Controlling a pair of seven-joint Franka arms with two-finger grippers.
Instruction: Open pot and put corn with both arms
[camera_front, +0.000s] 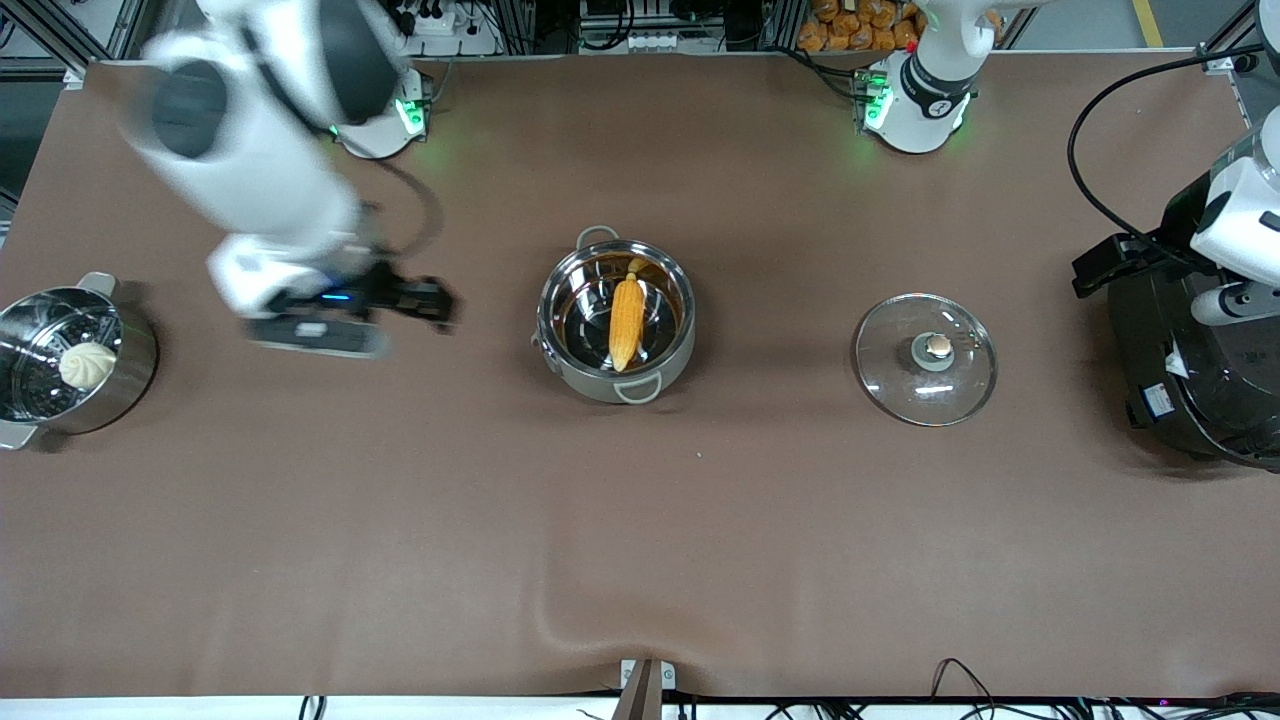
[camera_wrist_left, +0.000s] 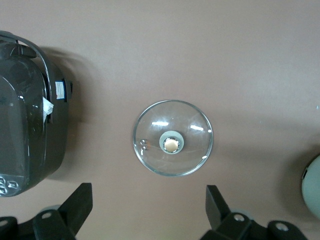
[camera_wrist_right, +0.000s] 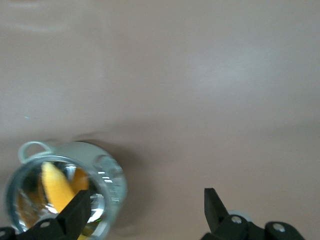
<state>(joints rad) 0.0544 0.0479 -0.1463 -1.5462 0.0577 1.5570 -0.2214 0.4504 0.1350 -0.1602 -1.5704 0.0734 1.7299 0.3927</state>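
The steel pot (camera_front: 568, 352) stands open mid-table with the yellow-orange corn (camera_front: 627, 322) lying inside it. Its glass lid (camera_front: 900, 385) with the tan knob (camera_front: 938, 346) lies flat on the table toward the left arm's end. My right gripper (camera_front: 430, 300) is open and empty, blurred, over the table between the steamer pot and the pot. The right wrist view (camera_wrist_right: 146, 200) shows the pot (camera_wrist_right: 112, 187) and the corn (camera_wrist_right: 56, 187) beside one finger. My left gripper (camera_wrist_left: 148, 200) is open and empty, high over the table beside the lid (camera_wrist_left: 150, 145).
A steel steamer pot (camera_front: 135, 365) with a white bun (camera_front: 87, 365) stands at the right arm's end. The big black rice cooker (camera_front: 1190, 380) stands at the left arm's end under the left arm (camera_front: 1240, 215). It also shows in the left wrist view (camera_wrist_left: 25, 130).
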